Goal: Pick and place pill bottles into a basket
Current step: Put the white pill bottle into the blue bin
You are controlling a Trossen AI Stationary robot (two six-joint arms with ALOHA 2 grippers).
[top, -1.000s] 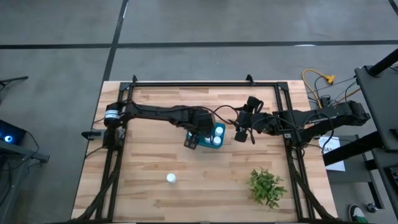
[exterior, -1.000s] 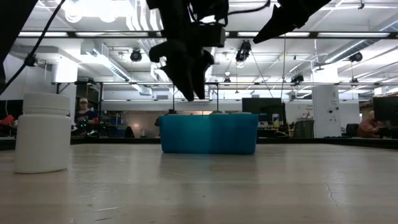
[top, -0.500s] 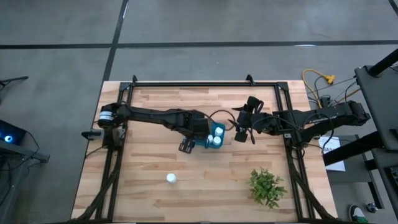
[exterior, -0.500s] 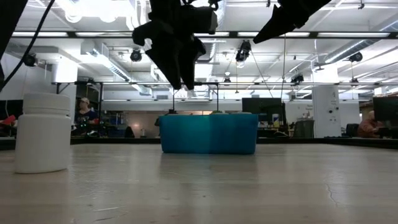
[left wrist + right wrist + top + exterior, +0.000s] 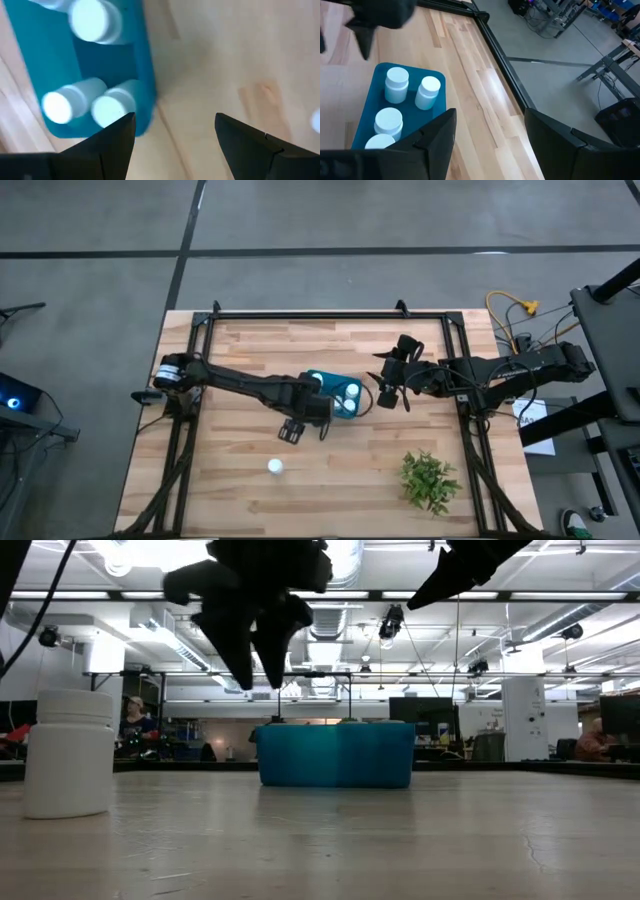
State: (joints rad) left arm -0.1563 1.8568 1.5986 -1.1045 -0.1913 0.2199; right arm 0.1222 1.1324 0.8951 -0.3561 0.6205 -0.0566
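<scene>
The teal basket stands mid-table and holds several white pill bottles upright. One more pill bottle stands alone on its base nearer the table's front edge, at the left in the low view. My left gripper hovers open above bare wood just off the basket's near left corner, fingers pointing down, nothing between them. My right gripper hangs open in the air to the right of the basket, tilted toward it, with nothing in it.
A green leafy plant sits at the near right of the table. A black frame runs along the table's edges. Bare wood lies between the basket and the lone bottle.
My left gripper has swung from over the basket toward the table's near and left side, ending beside the basket's near left corner, closer to the lone bottle. It has stayed open and high above the table. The bottles and basket have not moved.
</scene>
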